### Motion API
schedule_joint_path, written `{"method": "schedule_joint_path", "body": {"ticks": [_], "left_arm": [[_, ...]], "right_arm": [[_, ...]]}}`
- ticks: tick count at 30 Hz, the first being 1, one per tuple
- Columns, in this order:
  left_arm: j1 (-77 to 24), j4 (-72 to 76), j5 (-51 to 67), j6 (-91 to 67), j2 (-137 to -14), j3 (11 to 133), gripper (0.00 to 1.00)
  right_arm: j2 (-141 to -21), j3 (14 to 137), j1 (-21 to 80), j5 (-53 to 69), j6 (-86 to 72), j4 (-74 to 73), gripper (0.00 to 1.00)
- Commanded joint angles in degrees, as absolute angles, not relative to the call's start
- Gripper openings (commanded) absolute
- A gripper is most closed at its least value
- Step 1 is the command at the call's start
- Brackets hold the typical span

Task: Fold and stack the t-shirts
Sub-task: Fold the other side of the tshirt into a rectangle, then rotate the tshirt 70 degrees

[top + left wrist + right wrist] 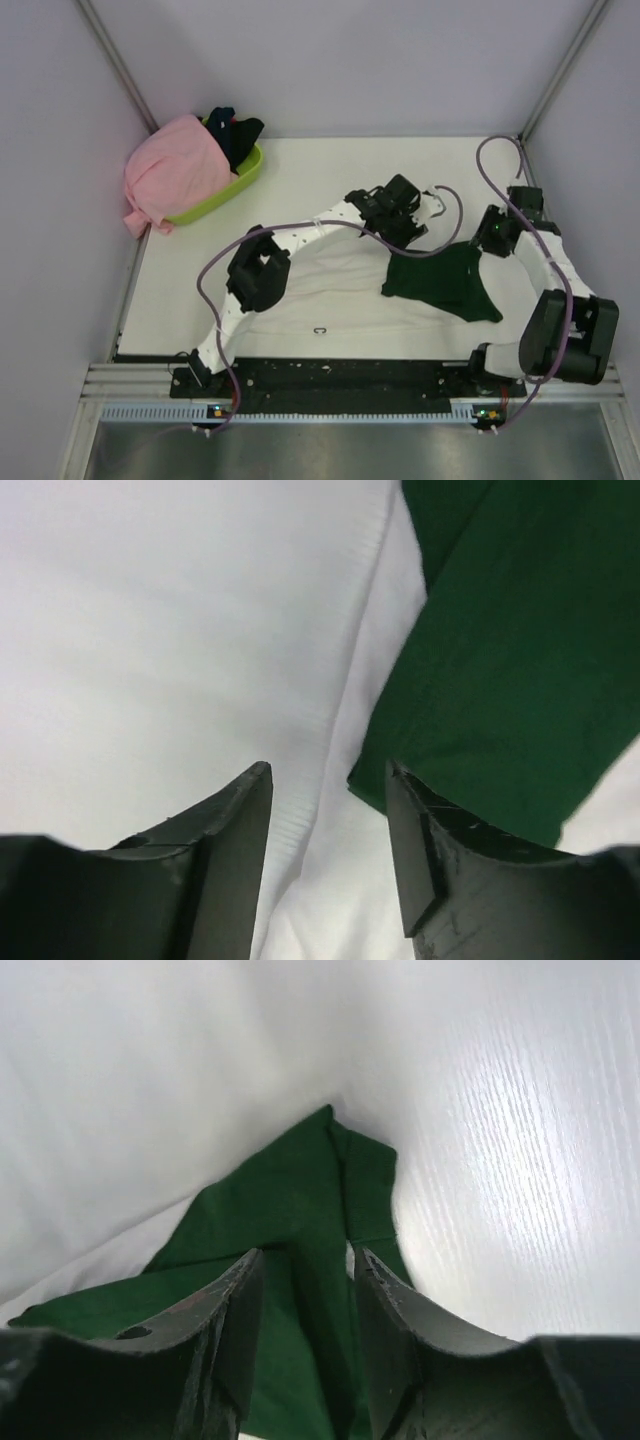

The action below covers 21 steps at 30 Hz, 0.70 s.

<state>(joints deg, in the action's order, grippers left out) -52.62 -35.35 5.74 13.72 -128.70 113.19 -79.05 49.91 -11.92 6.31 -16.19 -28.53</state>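
Observation:
A white t-shirt (330,285) lies spread on the table, its dark green sleeve (445,283) to the right. My left gripper (408,230) is open above the sleeve's upper left edge. In the left wrist view the gripper (328,775) is over white cloth (180,650), with the green sleeve (510,650) at the right finger. My right gripper (482,245) is open at the sleeve's upper right tip. In the right wrist view the gripper (308,1257) straddles a raised fold of green cloth (300,1190). A pink t-shirt (172,172) hangs over the basket, with dark shirts (233,130) inside it.
A lime-green plastic basket (232,185) stands at the table's back left corner. Grey walls close in the left, back and right sides. A purple cable (500,150) loops above the right arm. A small black mark (320,330) shows on the white shirt near the front edge.

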Motion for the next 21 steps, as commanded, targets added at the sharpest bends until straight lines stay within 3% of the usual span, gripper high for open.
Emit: {"method": "schedule_joint_path", "body": {"ticks": [1, 3, 5, 10, 17, 19, 21], "left_arm": [[-55.0, -40.0, 15.8, 14.3, -121.4, 113.5, 0.39], [-56.8, -39.6, 20.1, 15.2, -121.6, 109.8, 0.15], [-58.2, -37.4, 21.4, 14.9, -122.4, 105.8, 0.10], [-59.0, -27.3, 17.3, 15.3, -123.5, 96.2, 0.15], [-59.3, -26.9, 18.4, 18.4, -124.4, 94.4, 0.20], [-59.3, -30.8, 22.3, 19.7, -123.3, 96.3, 0.24], [-59.2, -37.7, 27.0, 21.6, -121.0, 100.6, 0.37]], "right_arm": [[-73.8, 53.0, -7.9, 5.8, -16.6, -30.2, 0.27], [-75.7, 52.5, -7.6, 12.5, -18.7, -28.7, 0.11], [-79.6, 52.4, -7.6, 14.9, -20.0, -28.6, 0.01], [-92.5, 54.9, -7.9, 13.2, -21.3, -28.0, 0.00], [-104.6, 61.7, -8.0, 12.1, -22.6, -26.8, 0.00], [-106.5, 64.4, -8.0, 12.6, -22.6, -26.8, 0.00], [-108.9, 67.7, -8.0, 13.8, -22.7, -26.8, 0.00]]}}
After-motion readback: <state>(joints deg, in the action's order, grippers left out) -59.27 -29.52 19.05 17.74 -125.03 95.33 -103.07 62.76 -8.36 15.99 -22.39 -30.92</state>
